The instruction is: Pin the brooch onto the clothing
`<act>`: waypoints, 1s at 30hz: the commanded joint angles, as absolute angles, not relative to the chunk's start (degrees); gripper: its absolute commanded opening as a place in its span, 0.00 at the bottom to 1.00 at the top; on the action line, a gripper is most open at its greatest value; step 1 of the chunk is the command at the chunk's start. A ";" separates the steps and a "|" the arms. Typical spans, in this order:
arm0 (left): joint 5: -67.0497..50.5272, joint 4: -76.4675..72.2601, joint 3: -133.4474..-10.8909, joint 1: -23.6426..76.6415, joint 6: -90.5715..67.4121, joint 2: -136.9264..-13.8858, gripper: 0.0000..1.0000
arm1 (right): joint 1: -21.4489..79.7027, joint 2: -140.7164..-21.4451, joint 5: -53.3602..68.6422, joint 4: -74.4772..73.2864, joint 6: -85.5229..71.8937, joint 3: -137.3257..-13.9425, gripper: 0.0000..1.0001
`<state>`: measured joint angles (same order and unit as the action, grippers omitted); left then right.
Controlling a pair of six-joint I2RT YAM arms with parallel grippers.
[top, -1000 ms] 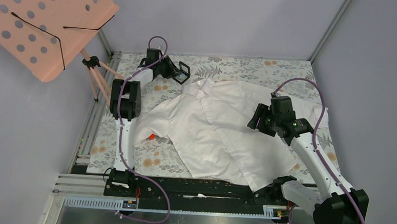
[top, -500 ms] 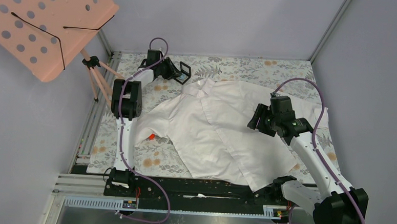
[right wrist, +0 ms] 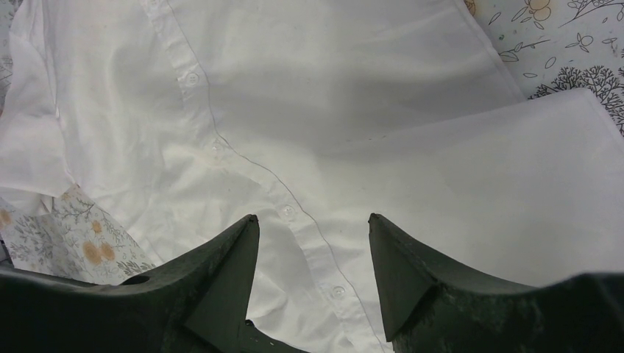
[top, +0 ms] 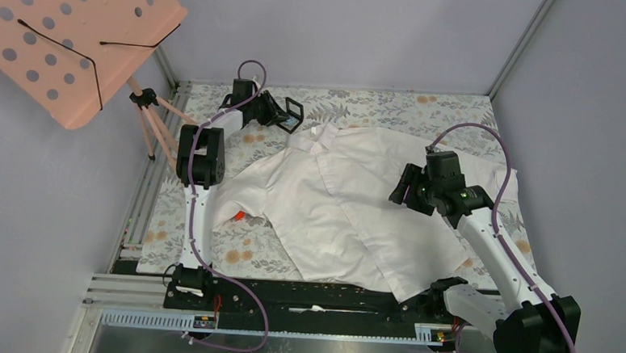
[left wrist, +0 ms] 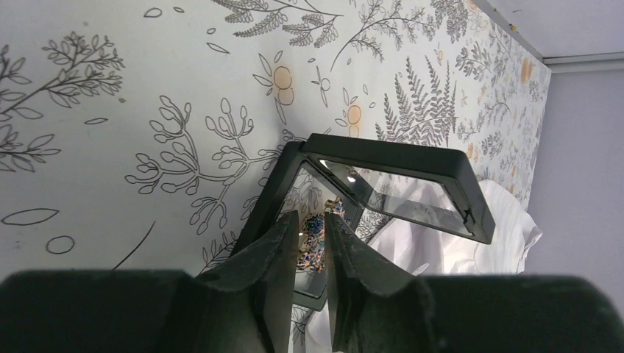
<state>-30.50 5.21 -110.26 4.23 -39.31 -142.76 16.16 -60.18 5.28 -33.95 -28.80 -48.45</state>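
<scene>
Floral-printed cloth covers the bench [top: 426, 110], and I note a white shirt [top: 333, 202] lying creased and spread across its middle, collar toward the far edge, buttoned front facing up. My left arm reaches to the far left corner, where a small black case [left wrist: 397, 158] stands open just beside the collar. The left claw [left wrist: 312, 217] is set narrow inside that case, and the brooch [left wrist: 315, 239], a tiny blue-grey ornament, sits in the slim gap between the fingertips. I cannot tell from the wrist view whether the fingers actually press on it. The right claw [right wrist: 313, 220] stands wide and holds nothing, hovering over the shirt's row of buttons [right wrist: 285, 211]. One small red piece [top: 239, 215] lies on the cloth at the edge of the shirt's sleeve.
</scene>
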 commanded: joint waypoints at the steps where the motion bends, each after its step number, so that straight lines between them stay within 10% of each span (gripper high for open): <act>1: -33.47 2.26 -112.33 4.04 -38.86 -143.01 0.25 | 16.15 -60.38 5.91 -33.75 -28.91 -49.92 0.64; 17: -37.64 -5.54 -105.93 4.13 -37.42 -137.79 0.00 | 16.12 -60.04 4.99 -34.68 -28.52 -50.28 0.62; 30: -28.78 -20.64 -74.59 7.24 -27.73 -106.05 0.00 | 16.19 -55.52 4.07 -38.30 -25.27 -54.24 0.64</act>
